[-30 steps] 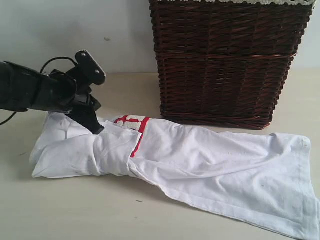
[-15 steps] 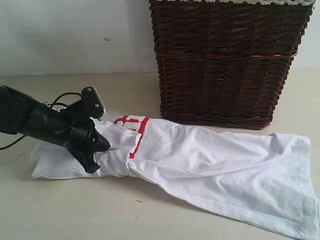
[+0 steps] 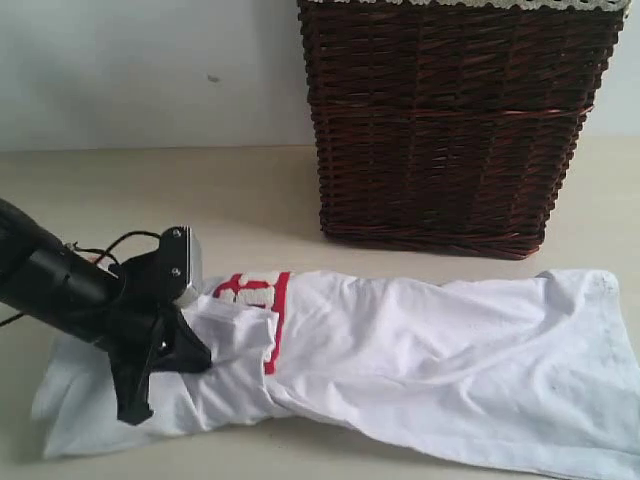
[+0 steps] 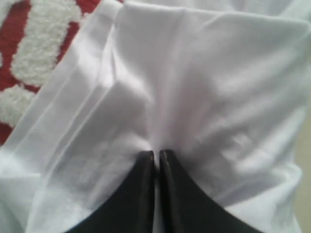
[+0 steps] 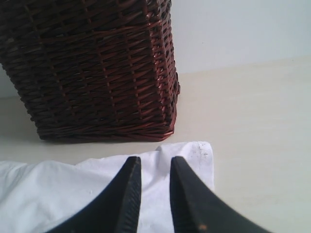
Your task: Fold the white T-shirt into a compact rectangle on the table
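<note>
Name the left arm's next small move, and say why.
Probably drag the cloth slightly further: the left gripper, jaws shut and empty, pressing on top of the soft white T-shirt, sits low over the pale beige table, and the shirt lies in a long unfolded strip.

Soft, even light — faint shadows; the white T-shirt [image 4: 204, 87] blurs slightly close up.

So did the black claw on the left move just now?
Yes. The left gripper came down and nearer the camera, away from the dark brown wicker basket, dragging the white T-shirt.
</note>
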Motion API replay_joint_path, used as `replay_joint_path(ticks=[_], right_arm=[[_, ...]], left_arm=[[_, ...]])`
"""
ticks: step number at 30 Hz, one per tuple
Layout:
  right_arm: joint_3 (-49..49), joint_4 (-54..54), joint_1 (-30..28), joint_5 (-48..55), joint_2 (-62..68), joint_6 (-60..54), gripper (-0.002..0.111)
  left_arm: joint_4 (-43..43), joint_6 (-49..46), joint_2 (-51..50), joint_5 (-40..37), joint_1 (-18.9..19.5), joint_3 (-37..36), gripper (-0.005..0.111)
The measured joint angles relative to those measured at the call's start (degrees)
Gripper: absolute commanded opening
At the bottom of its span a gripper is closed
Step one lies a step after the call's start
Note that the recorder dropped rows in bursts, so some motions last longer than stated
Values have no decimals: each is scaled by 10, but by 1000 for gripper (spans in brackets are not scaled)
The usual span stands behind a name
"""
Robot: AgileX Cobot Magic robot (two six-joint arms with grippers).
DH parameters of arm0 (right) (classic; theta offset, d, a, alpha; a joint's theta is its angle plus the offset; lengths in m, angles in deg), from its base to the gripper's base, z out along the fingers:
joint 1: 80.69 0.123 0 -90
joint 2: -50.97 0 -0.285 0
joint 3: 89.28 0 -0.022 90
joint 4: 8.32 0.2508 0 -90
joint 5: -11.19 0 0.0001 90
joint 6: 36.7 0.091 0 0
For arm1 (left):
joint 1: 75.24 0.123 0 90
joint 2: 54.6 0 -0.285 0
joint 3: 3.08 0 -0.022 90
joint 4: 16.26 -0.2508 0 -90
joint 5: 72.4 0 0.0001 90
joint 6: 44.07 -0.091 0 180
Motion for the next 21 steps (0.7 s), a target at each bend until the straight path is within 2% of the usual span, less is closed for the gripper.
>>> replay_joint_path(ticks=[3, 10, 16, 21], right_arm=[[0, 0, 0, 0, 0, 0, 21], [0, 0, 0, 0, 0, 0, 21], [0, 0, 0, 0, 0, 0, 21], [0, 0, 0, 0, 0, 0, 21]], left_arm=[[-7, -1, 2, -60, -1, -11, 6], [10, -1, 2, -74, -44, -7, 6], [50, 43, 15, -28, -56, 13, 6], [59, 84, 80, 41, -29, 41, 6]])
